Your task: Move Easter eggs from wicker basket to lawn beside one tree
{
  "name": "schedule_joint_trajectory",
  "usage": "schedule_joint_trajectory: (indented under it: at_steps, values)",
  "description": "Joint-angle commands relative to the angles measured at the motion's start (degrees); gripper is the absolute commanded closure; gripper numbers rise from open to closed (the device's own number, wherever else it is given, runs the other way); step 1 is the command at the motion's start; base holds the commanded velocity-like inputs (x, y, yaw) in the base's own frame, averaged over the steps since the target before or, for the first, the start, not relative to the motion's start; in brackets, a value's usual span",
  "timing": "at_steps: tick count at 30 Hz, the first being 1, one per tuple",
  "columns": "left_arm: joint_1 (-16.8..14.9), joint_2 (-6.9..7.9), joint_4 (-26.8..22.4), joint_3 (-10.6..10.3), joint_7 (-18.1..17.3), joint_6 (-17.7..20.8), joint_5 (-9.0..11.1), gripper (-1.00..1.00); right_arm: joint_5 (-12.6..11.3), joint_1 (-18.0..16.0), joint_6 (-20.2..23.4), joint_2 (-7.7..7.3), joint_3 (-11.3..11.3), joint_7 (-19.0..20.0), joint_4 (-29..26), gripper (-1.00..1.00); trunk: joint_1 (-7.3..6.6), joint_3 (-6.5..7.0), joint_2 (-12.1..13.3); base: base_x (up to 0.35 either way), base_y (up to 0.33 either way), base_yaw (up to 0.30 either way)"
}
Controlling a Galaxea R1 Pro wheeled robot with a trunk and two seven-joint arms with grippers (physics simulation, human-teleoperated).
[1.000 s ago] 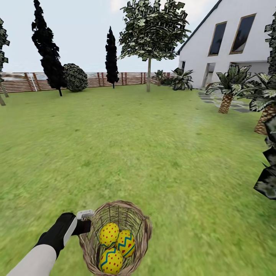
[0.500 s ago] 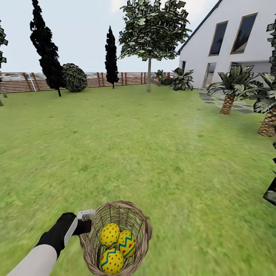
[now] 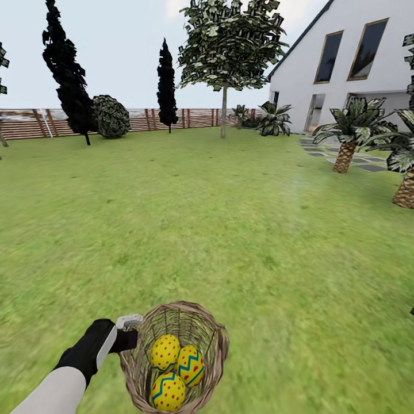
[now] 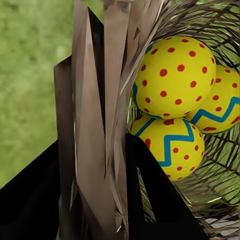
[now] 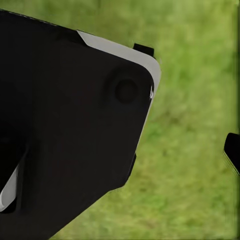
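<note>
My left gripper (image 3: 130, 338) is shut on the rim of the wicker basket (image 3: 214, 339) and holds it above the lawn (image 3: 230, 230) at the bottom of the head view. Three yellow Easter eggs (image 3: 174, 368) lie together inside it. The left wrist view shows the black fingers (image 4: 150, 200) clamped on the woven rim (image 4: 95, 125), with the eggs (image 4: 175, 75) just beyond. Far ahead, by the fence, stands a leafy tree (image 3: 223, 118). One fingertip (image 5: 233, 152) of my right gripper sits at the frame edge over grass, far from the centre.
Dark cypresses (image 3: 70, 86) and a round bush (image 3: 111, 116) line the wooden fence (image 3: 34, 122) at the back left. Short palms (image 3: 347, 152) stand to the right in front of a white house (image 3: 345, 63). A dark part of the robot (image 5: 70, 125) is in the right wrist view.
The whole picture has shifted: the camera moved, and the dark foliage at the right edge slid out of view. The basket, eggs and left arm keep their place in the frame.
</note>
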Motion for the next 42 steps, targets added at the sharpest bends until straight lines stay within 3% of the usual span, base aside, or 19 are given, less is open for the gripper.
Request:
schedule_joint_trajectory:
  at_steps: [1,42]
  values:
    - [0.0,-0.02,-0.1,0.2,-0.1,0.3,0.6,1.00,0.4,-0.1,-0.4,-0.03,-0.5,0.1,0.2,-1.00,0.05,-0.08,-0.1,0.325,0.000,0.000]
    - [0.0,-0.06,-0.3,0.2,-0.1,0.3,0.6,1.00,0.4,-0.1,-0.4,-0.03,-0.5,0.1,0.2,-1.00,0.05,-0.08,-0.1,0.325,0.039,0.000]
